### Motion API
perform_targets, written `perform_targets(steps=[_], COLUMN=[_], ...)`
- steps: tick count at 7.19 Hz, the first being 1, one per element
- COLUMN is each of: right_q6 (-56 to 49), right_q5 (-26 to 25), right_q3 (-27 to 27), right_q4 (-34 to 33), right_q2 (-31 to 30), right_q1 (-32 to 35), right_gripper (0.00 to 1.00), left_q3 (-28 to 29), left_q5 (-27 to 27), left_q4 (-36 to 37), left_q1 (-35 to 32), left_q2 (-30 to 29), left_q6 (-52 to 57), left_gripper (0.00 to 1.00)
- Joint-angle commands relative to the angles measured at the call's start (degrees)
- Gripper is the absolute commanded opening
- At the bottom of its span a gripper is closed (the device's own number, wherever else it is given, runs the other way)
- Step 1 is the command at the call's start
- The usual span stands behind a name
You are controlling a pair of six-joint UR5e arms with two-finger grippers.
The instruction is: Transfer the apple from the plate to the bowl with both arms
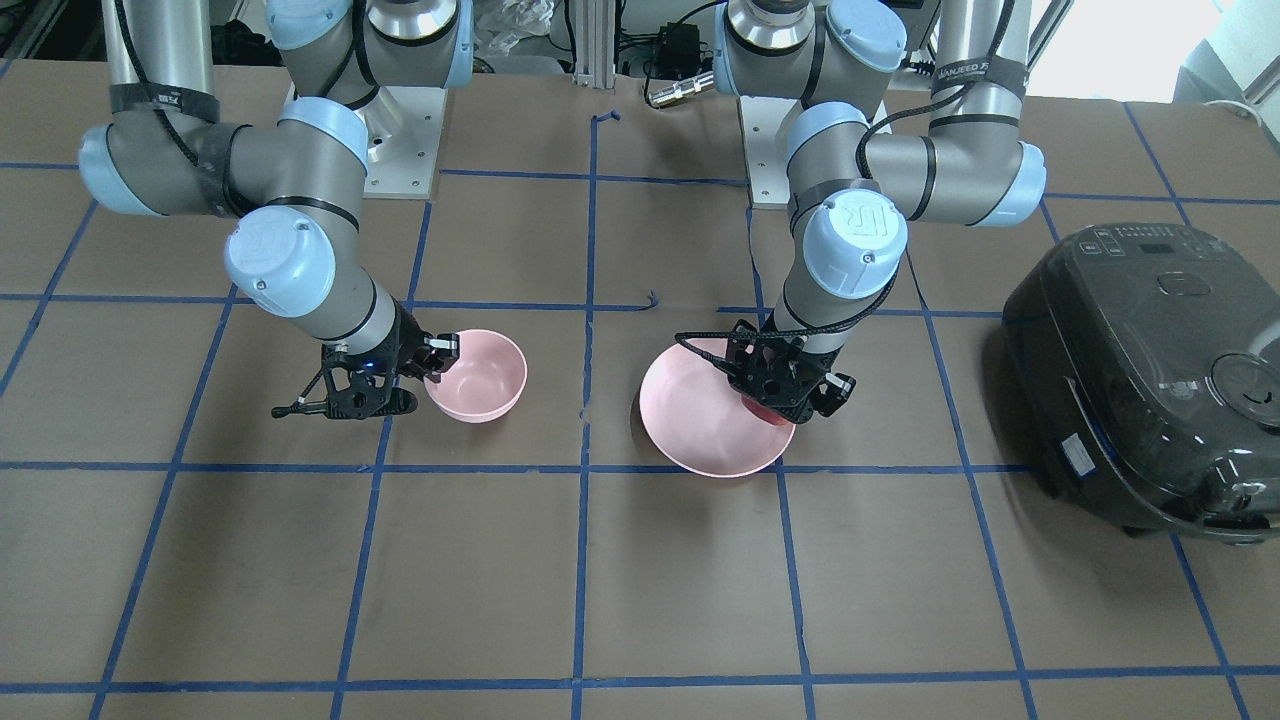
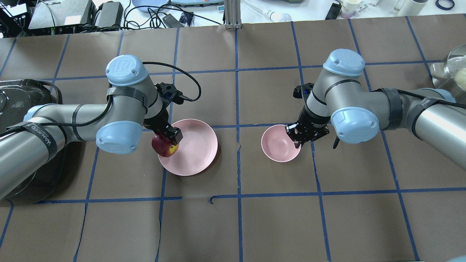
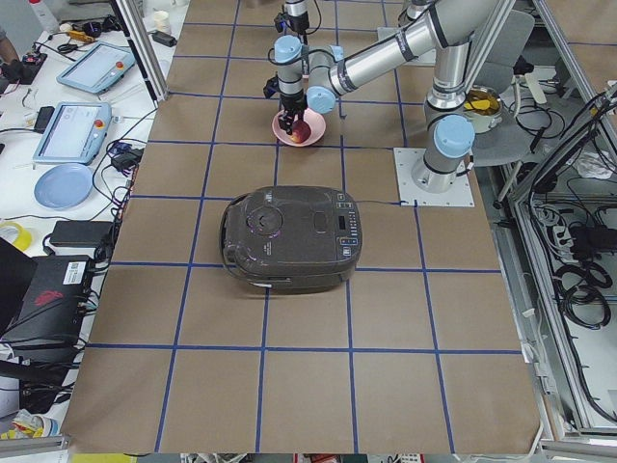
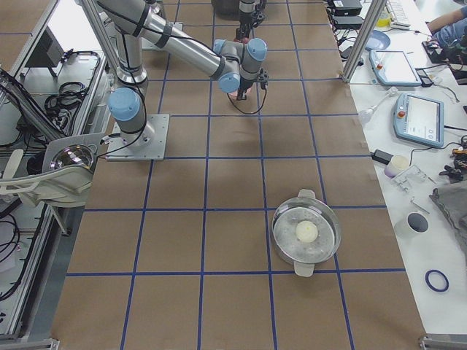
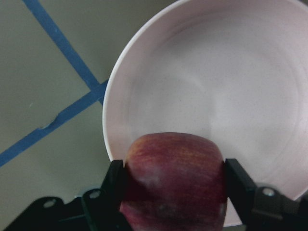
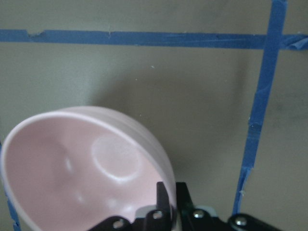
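Over the plate rim, left gripper clamps the apple, seemingly upright; right gripper pinches bowl.

- This was a robotics lab, not a home kitchen.
- Two industrial robot arms, the left arm and the right arm, were bolted to the table on square metal base plates.
- The table was covered in brown paper and marked into squares with blue tape.
- Control tablets with cords lay on a white side bench.
- Power bricks and tangled cables sat past the table's far edge, near an aluminium post.
- A dark rice cooker and a lidded steel pot stood on the paper, kitchen goods among the machinery.
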Motion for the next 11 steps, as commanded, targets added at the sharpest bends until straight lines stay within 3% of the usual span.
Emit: perform_targets(steps=[1,2,3,4,6,8,11], right_q6=[0.01,0.10,0.28,0.28,0.28,0.28,0.37], right_q5=[0.02,0.02,-0.07,-0.94,-2.16,-3.75,-4.55], right_q3=[0.01,-0.17,-1.04,-3.14,-10.06,-20.95,-23.64], right_q4=[-0.04,-0.04,0.05,0.40,10.36,24.76,29.49], right_q2=[0.04,-0.05,-0.66,-0.75,-2.41,-3.04,-4.79], right_q1=[0.00,0.00,-0.26,-0.26,-0.78,-1.31,-5.69], right_gripper=[0.50,0.62,0.92,1.00,1.00,1.00,1.00], left_q3=[0.77,2.26,5.41,9.44,12.64,12.73,16.23], left_q5=[0.38,0.29,0.03,-1.01,-3.22,-3.57,-6.73], left_q4=[-0.28,-1.85,-5.43,-8.69,-10.65,-10.22,-9.51], left_q1=[-0.07,-0.07,-0.42,-1.29,-2.96,-5.24,-9.80], left_q2=[1.29,1.47,1.73,1.21,0.59,0.59,-2.12], left_q6=[-6.67,-9.08,-11.45,-17.83,-25.68,-32.88,-45.27], left_gripper=[0.01,0.01,0.01,0.00,0.00,0.00,0.00])
